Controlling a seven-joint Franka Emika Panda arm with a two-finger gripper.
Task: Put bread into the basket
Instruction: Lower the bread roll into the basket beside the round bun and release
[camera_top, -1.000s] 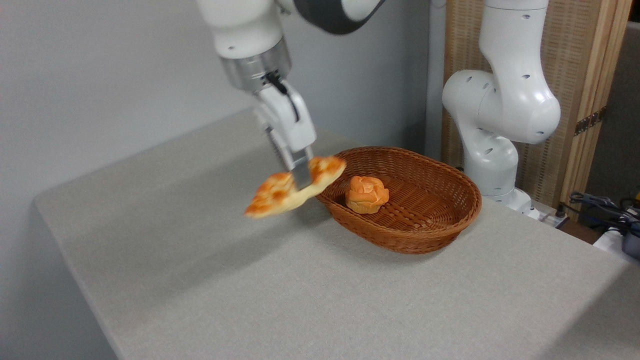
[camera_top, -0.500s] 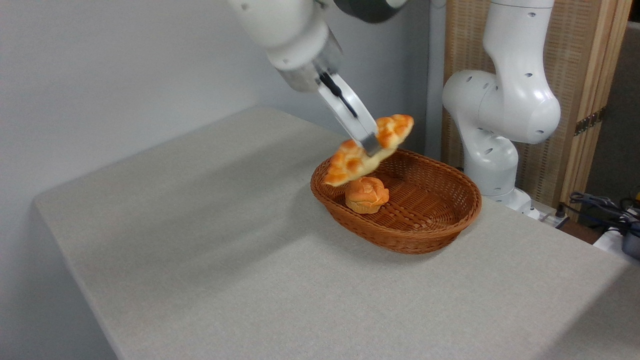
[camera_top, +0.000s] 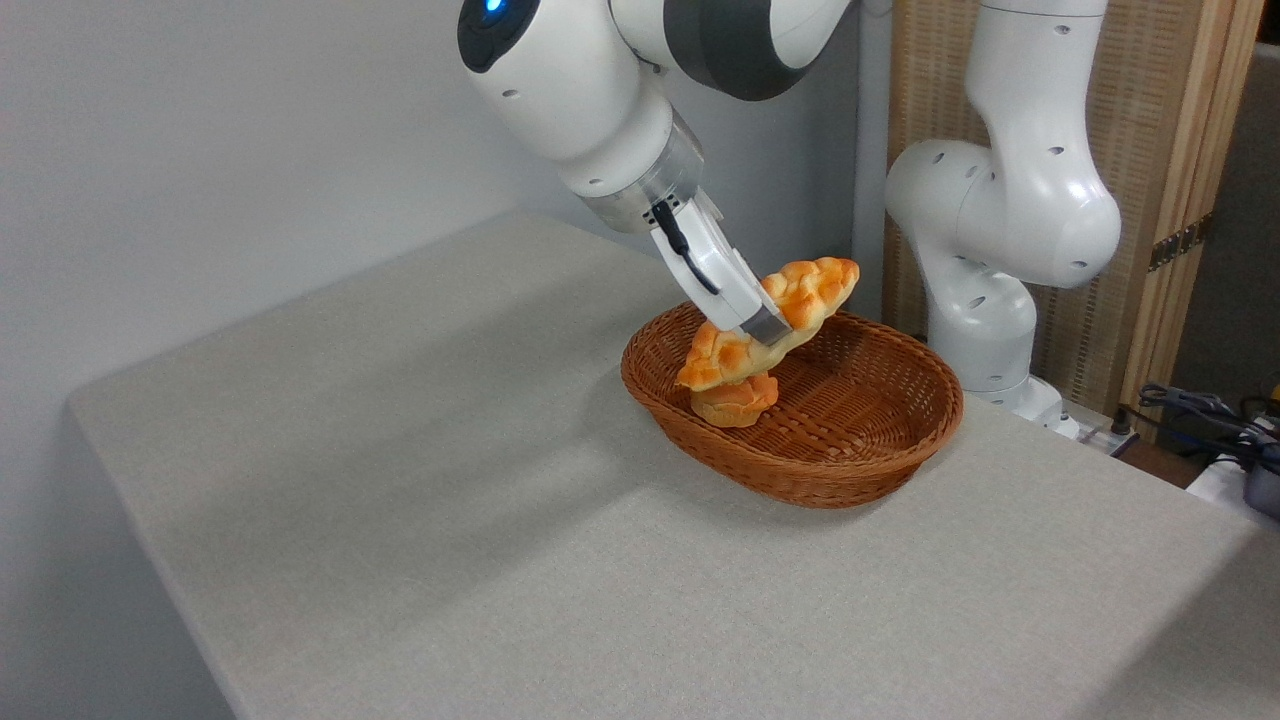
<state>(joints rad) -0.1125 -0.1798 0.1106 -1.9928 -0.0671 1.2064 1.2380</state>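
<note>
My gripper (camera_top: 768, 322) pinches the braided bread (camera_top: 800, 292) at its middle — tilted, left end low. It hangs over the basket (camera_top: 860, 455), above a small bun (camera_top: 735, 398).

The table (camera_top: 420, 500) is covered in a plain light grey, finely textured surface, and runs from the near left to the far right, with its left edge against a pale wall. Directly on it, toward the far right, sits the basket (camera_top: 850, 470), an oval brown wicker one with a thick rim. At the table's far right edge stands what looks like the arm's white base (camera_top: 1035, 400).
</note>
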